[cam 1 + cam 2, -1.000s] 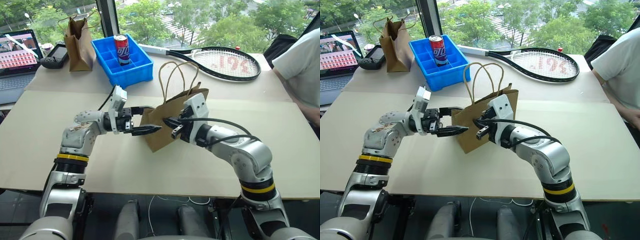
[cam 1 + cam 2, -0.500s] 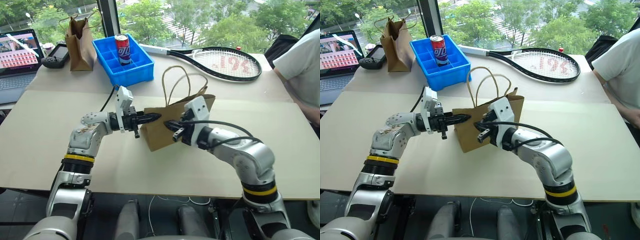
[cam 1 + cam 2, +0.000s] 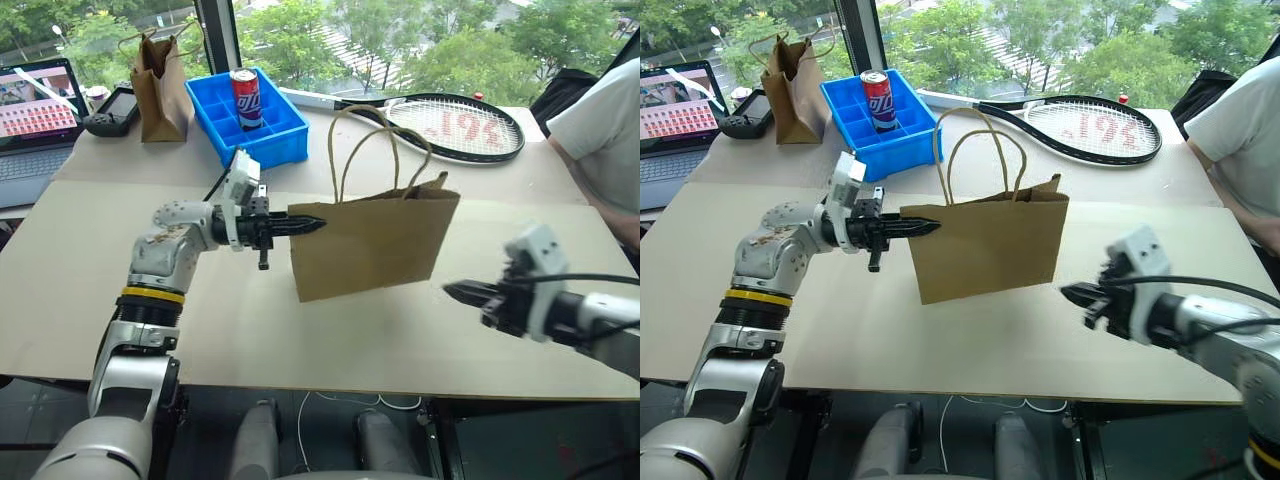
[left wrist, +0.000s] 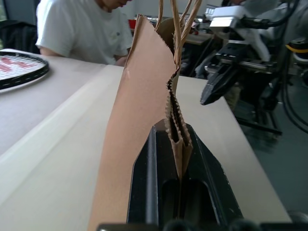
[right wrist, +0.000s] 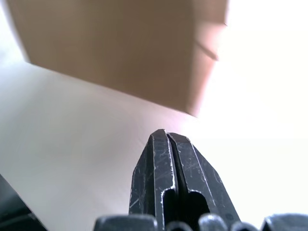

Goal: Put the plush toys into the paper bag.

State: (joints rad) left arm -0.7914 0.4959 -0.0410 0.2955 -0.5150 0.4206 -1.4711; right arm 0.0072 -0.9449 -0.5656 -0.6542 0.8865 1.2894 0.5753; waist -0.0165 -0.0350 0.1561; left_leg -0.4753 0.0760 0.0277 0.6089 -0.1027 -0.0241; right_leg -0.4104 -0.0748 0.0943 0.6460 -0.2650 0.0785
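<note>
The paper bag (image 3: 375, 245), wide, brown and with two loop handles, hangs upright over the middle of the table. My left gripper (image 3: 305, 224) is shut on the top of its left side edge; the left wrist view shows the folded paper (image 4: 177, 130) pinched between the fingers. The bag's bottom is close to the tabletop, and I cannot tell whether it touches. My right gripper (image 3: 455, 292) is shut on nothing, low over the table to the right of the bag and apart from it. The plush toys are out of view.
At the back stand a blue tray (image 3: 285, 140) holding a can (image 3: 245, 98), a narrower paper bag (image 3: 158, 88), a tennis racket (image 3: 450, 125), a laptop (image 3: 35, 110) and a controller (image 3: 112, 110). A person (image 3: 600, 120) sits at the table's right end.
My left gripper shut on the bag's left edge and rose a little. My right gripper pulled off the bag's front and swung well to the right. The bag now hangs flat.
</note>
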